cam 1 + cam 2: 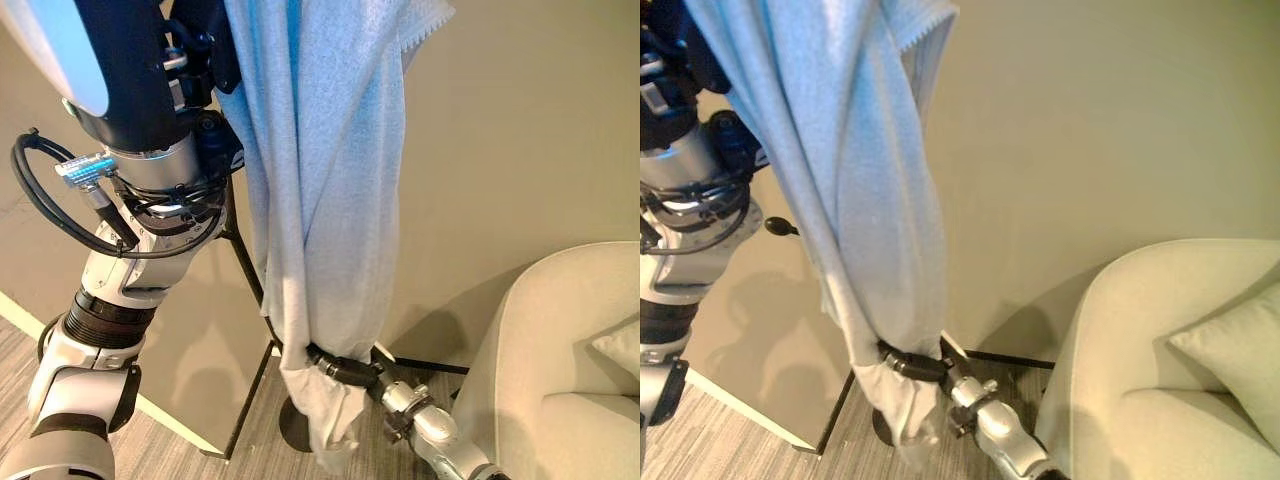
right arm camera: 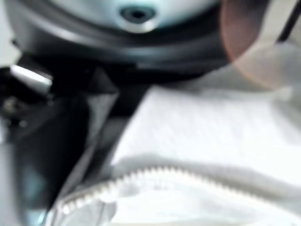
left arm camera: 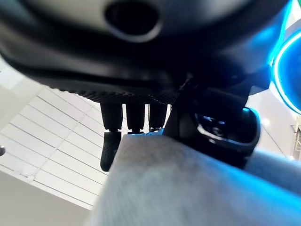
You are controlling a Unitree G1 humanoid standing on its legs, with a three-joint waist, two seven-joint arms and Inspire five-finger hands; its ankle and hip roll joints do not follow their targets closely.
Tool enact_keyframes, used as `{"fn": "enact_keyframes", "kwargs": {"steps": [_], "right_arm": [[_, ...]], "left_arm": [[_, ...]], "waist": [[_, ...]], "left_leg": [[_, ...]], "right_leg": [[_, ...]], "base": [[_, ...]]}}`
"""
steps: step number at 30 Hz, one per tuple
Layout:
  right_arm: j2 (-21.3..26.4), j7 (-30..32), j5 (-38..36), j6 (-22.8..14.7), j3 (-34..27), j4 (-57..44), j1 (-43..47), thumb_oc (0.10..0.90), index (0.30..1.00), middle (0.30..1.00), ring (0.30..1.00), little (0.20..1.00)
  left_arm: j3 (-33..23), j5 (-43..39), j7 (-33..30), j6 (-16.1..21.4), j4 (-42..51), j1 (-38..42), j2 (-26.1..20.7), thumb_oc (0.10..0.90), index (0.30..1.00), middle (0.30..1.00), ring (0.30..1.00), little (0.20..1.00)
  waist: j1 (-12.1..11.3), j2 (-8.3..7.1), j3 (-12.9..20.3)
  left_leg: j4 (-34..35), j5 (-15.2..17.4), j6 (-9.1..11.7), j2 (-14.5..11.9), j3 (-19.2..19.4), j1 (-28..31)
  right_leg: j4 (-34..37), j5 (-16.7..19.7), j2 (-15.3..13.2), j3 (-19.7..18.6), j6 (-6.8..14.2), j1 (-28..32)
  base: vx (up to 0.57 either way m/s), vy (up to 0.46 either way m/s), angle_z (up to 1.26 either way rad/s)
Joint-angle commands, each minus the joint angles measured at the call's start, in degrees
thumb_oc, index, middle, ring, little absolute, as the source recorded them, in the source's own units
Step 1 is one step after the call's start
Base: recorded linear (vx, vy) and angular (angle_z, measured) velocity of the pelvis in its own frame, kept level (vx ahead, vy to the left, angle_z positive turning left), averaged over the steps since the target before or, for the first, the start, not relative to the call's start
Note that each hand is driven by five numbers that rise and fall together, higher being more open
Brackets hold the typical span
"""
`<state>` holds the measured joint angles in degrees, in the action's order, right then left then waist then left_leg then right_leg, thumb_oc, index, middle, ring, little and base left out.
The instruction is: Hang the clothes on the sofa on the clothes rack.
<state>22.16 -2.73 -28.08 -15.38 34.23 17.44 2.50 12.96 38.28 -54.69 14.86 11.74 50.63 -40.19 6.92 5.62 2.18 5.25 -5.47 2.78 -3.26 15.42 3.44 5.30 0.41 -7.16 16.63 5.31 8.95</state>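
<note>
A pale garment (image 1: 320, 180) hangs against the rack's pole (image 1: 245, 265) beside a sofa (image 1: 1160, 360). The right robot hand (image 1: 340, 368) grips its lower part; the left robot hand (image 3: 136, 122) holds its top, fingers curled.

The garment (image 1: 320, 200) is hanging down in front of the wall (image 1: 500, 130), held up by the left robot hand; the clothes rack's pole is standing just behind and to the left of it. The left robot hand (image 3: 136, 123) is sitting at the garment's top, the right robot hand (image 1: 340, 368) against its lower part. The sofa (image 1: 570, 370) is standing to the right, a cushion (image 1: 1235, 355) lying on it.
</note>
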Motion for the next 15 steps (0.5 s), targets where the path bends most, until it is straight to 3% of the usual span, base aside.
{"fn": "enact_keyframes", "kwargs": {"steps": [1,4,6,8,11,12,13,14,15], "right_arm": [[-2.46,3.33,-8.68,-6.91,-11.99,-4.91,-1.71,0.400,0.300,0.300,0.300,0.300],[-3.48,3.25,-19.67,-9.82,-21.81,-9.15,-5.05,0.400,0.300,0.300,0.300,0.300],[-2.88,8.97,-16.84,-12.20,-27.40,-14.27,-5.63,0.400,0.300,0.300,0.300,0.300],[-1.32,18.69,-4.22,-12.88,-30.55,-17.10,-3.05,0.400,0.300,0.300,0.300,0.300],[2.09,36.20,22.93,-11.41,-35.08,-24.70,6.21,0.400,0.300,0.300,0.300,0.300],[3.10,38.35,26.74,-10.49,-35.38,-26.07,7.42,0.400,0.300,0.300,0.300,0.300],[8.30,43.15,40.75,-6.82,-37.51,-31.73,12.27,0.400,0.300,0.300,0.300,0.300],[12.12,44.48,47.52,-4.55,-38.61,-34.67,15.33,0.400,0.300,0.300,0.300,0.300],[13.24,44.50,49.08,-3.94,-38.63,-35.67,16.28,0.400,0.300,0.300,0.300,0.300]], "left_arm": [[-6.88,-2.18,-3.54,-5.56,-4.91,7.04,-6.75,0.400,0.300,0.300,0.300,0.300],[-8.49,-1.01,-5.07,-6.58,-4.77,3.84,-9.10,0.400,0.300,0.300,0.300,0.300],[-10.41,-2.00,-5.08,-6.70,-5.16,0.05,-10.15,0.400,0.300,0.300,0.300,0.300],[-11.81,-2.50,-4.50,-6.18,-3.66,-1.09,-11.44,0.400,0.300,0.300,0.300,0.300],[-14.04,-1.85,-6.73,-5.62,-2.60,-1.22,-12.30,0.400,0.300,0.300,0.300,0.300],[-14.43,-1.58,-6.81,-5.43,-2.34,-1.74,-11.94,0.400,0.300,0.300,0.300,0.300],[-16.05,-0.78,-7.88,-4.23,-2.30,-4.36,-10.09,0.400,0.300,0.300,0.300,0.300],[-17.40,-0.08,-7.54,-3.42,-2.00,-7.49,-9.20,0.400,0.300,0.300,0.300,0.300],[-18.32,0.22,-7.28,-3.04,-1.66,-9.28,-8.66,0.400,0.300,0.300,0.300,0.300]], "waist": [[-0.32,-3.57,0.84],[0.19,-3.84,1.36],[0.48,-4.11,1.63],[0.21,-4.21,1.69],[-1.11,-4.19,2.17],[-1.25,-4.16,2.07],[-1.78,-4.73,1.98],[-2.12,-5.25,1.86],[-2.17,-5.29,1.78]], "left_leg": [[-0.25,8.48,1.06,-0.54,3.47,6.57],[-0.25,9.44,1.27,-0.53,3.47,7.41],[-0.25,9.64,1.13,-0.51,3.89,7.83],[-0.25,9.06,0.68,-0.53,4.67,7.61],[-0.25,9.48,0.09,-0.41,3.94,7.79],[-0.25,9.52,0.03,-0.40,3.79,7.81],[-0.25,9.58,-0.07,-0.54,3.17,7.66],[-0.25,9.56,-0.08,-0.80,2.79,7.47],[-0.25,9.55,-0.03,-1.01,2.76,7.44]], "right_leg": [[-1.67,1.75,-3.39,0.16,4.57,-0.93],[-1.84,1.59,-3.30,-1.11,5.26,-0.75],[-1.87,1.94,-3.16,-1.67,5.33,-0.84],[-1.68,2.54,-3.14,-1.29,4.89,-1.12],[-1.25,2.10,-3.05,-1.05,4.83,-0.60],[-1.27,1.98,-3.03,-0.98,4.81,-0.51],[-1.37,1.62,-2.88,-0.76,4.60,-0.37],[-1.55,0.96,-2.49,-0.85,4.19,-0.43],[-1.69,0.58,-2.25,-0.98,3.95,-0.50]], "base": [[0.04,0.068,-0.06],[0.06,0.047,-0.38],[0.02,0.019,-0.20],[-0.05,0.006,-0.03],[0.01,0.019,0.05],[0.02,0.031,0.20],[0.02,0.006,0.21],[0.03,-0.010,0.25],[0.02,-0.039,0.22]]}}
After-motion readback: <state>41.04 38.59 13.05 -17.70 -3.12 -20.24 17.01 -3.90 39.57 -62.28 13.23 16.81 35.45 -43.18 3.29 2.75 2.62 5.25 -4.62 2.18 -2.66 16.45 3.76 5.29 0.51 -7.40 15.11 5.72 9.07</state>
